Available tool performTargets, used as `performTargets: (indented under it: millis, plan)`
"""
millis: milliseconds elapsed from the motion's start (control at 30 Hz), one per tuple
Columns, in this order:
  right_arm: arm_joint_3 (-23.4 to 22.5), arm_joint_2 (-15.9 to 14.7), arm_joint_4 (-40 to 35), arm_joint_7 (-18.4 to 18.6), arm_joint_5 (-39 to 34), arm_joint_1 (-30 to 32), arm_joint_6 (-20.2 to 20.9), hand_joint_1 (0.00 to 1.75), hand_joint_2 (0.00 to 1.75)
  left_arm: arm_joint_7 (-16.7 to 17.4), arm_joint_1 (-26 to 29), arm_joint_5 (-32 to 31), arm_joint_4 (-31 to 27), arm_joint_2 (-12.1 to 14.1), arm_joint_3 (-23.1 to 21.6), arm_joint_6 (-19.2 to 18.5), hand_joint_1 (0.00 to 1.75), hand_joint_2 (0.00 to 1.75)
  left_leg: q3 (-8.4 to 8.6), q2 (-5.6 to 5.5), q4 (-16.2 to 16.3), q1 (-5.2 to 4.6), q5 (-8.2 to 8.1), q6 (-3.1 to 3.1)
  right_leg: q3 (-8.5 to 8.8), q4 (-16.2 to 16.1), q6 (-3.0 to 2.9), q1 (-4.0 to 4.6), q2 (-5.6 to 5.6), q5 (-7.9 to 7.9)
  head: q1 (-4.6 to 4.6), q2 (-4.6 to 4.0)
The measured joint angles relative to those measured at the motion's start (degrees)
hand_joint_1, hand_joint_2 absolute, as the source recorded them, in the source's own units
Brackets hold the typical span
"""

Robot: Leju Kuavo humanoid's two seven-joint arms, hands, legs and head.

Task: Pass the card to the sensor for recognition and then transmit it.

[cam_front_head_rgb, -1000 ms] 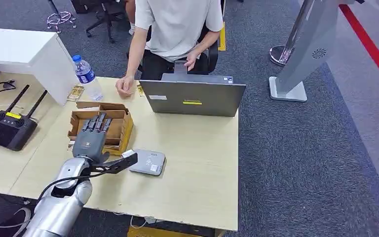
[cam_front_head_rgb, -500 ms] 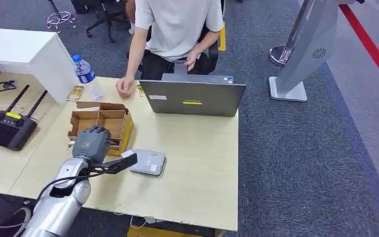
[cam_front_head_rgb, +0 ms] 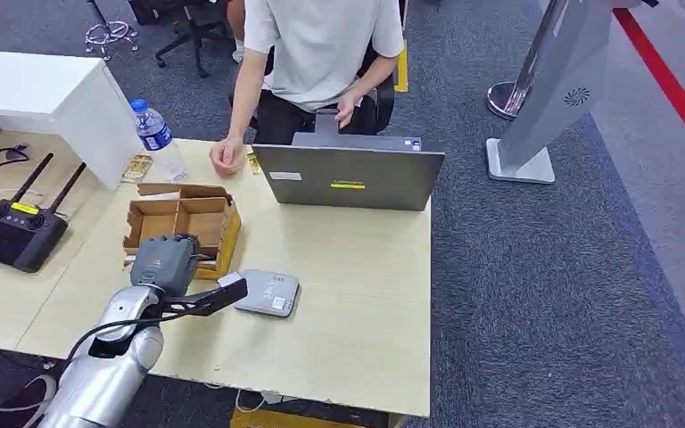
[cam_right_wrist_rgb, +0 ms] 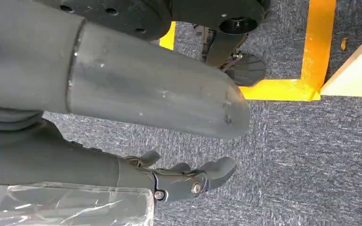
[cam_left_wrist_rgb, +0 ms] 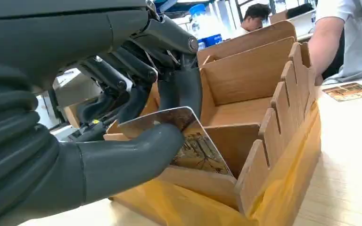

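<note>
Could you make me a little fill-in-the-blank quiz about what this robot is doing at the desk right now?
1. The left hand pinches a ____ over the cardboard box.
2. The grey sensor lies on the wooden ____, beside the box.
3. A person sits behind an open ____.
4. Near the person's hand stands a plastic ____ with a blue cap.

Missing words: card; table; laptop; bottle

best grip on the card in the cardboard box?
Take the card by its raised upper edge, coming from above the cardboard box. It leans tilted in a walled compartment, so only that edge is free. The left hand already pinches it there, thumb on one face, fingers behind.
</note>
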Motion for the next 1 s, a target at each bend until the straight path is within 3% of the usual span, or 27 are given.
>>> performTargets:
  millis: [200, 367, 567, 733, 800, 867, 933, 1000]
  plan:
    - [-0.02, 0.00, 0.00, -0.35, 0.46, 0.00, 0.53, 0.00, 0.00, -0.46, 0.23, 0.17, -0.13, -0.02, 0.00, 0.90, 1.75, 1.75, 0.01, 0.00, 0.00, 0.00, 0.01, 0.00, 0.00, 0.00, 0.00, 0.00, 0.00, 0.00, 0.00, 0.00]
    - [-1.36, 0.00, 0.00, -0.24, -0.35, 0.30, 0.09, 0.00, 0.00, -2.36, 2.34, 1.64, -7.39, 1.40, -0.24, 0.90, 1.75, 1.75, -0.01, 0.00, 0.00, 0.00, 0.01, 0.02, -0.01, 0.00, 0.00, 0.00, 0.00, 0.00, -0.02, 0.00]
    - [-1.62, 0.00, 0.00, -0.24, -0.50, 0.41, 0.05, 0.00, 0.00, -2.62, 3.18, 1.90, -11.28, 2.49, -0.48, 0.59, 1.75, 1.75, -0.01, 0.00, -0.01, 0.00, 0.02, 0.02, -0.01, 0.00, 0.00, 0.00, 0.00, 0.00, -0.02, 0.00]
    - [-2.84, 0.00, 0.00, -0.63, -0.76, 0.62, 0.07, 0.00, 0.00, -4.96, 5.13, 4.41, -18.89, 6.40, -0.98, 0.46, 1.75, 1.75, -0.01, 0.05, -0.01, 0.01, 0.02, 0.01, -0.02, 0.03, -0.01, 0.02, 0.04, 0.01, 0.00, 0.00]
    - [-3.26, 0.00, 0.00, -0.70, -0.74, 0.76, 0.07, 0.00, 0.00, -6.16, 5.58, 7.07, -23.35, 9.10, -0.98, -1.32, 1.75, 1.75, -0.02, 0.04, -0.01, 0.02, 0.02, 0.01, -0.07, 0.03, -0.01, 0.02, 0.03, 0.00, 0.00, 0.00]
    - [-3.72, 0.00, 0.00, -0.72, -0.43, 0.76, 0.09, 0.00, 0.00, -7.08, 4.54, 12.08, -26.69, 11.92, -0.98, -5.45, 1.75, 1.75, -0.03, 0.01, -0.01, 0.03, 0.05, -0.03, -0.10, 0.02, -0.01, 0.03, 0.00, -0.01, 0.00, 0.00]
    - [-3.87, 0.00, 0.00, -0.55, 0.70, 0.73, 0.26, 0.00, 0.00, -6.28, -0.17, 17.08, -27.52, 14.23, -0.98, -11.09, 1.75, 1.75, -0.15, -0.14, 0.00, 0.03, 0.17, -0.07, -0.28, 0.02, -0.01, 0.04, -0.18, 0.00, -0.02, 0.00]
    - [-3.85, -0.02, -0.02, -0.09, 2.10, 0.40, 0.61, 0.00, 0.00, -4.54, -7.85, 17.04, -24.60, 14.36, -0.98, -12.04, 1.75, 1.75, -0.36, -0.37, 0.00, 0.03, 0.35, -0.02, -0.31, 0.02, 0.01, 0.04, -0.40, 0.12, 0.02, 0.00]
